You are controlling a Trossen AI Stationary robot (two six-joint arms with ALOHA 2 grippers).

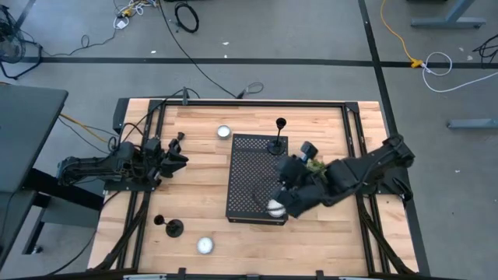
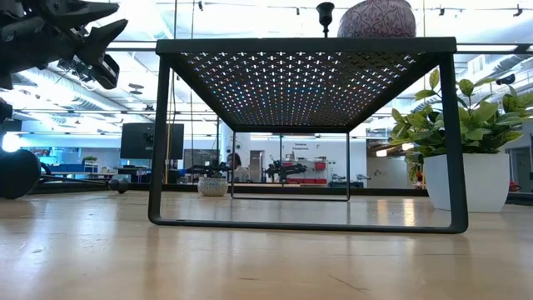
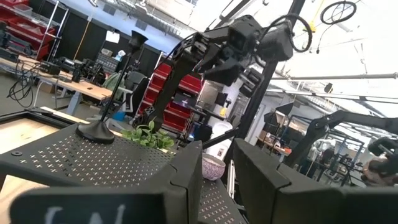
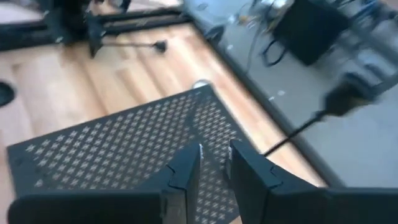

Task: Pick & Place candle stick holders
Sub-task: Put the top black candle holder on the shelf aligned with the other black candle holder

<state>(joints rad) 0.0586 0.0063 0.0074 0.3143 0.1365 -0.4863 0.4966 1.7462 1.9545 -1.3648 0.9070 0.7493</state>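
One black candle stick holder [image 1: 276, 142] stands upright on the far right corner of the perforated black stand [image 1: 249, 167] in the middle of the table [image 1: 202, 202]. A second holder [image 1: 173, 227] stands on the wood near the table's near left side. The right gripper [image 1: 282, 201] hovers over the stand's near right part beside a rounded patterned pot [image 1: 275, 207], its fingers [image 4: 186, 171] slightly parted and empty. The left gripper [image 1: 177, 152] waits at the table's left, fingers [image 3: 180, 180] parted, holding nothing.

grey floor [image 1: 311, 31], loose cables [image 1: 187, 15]
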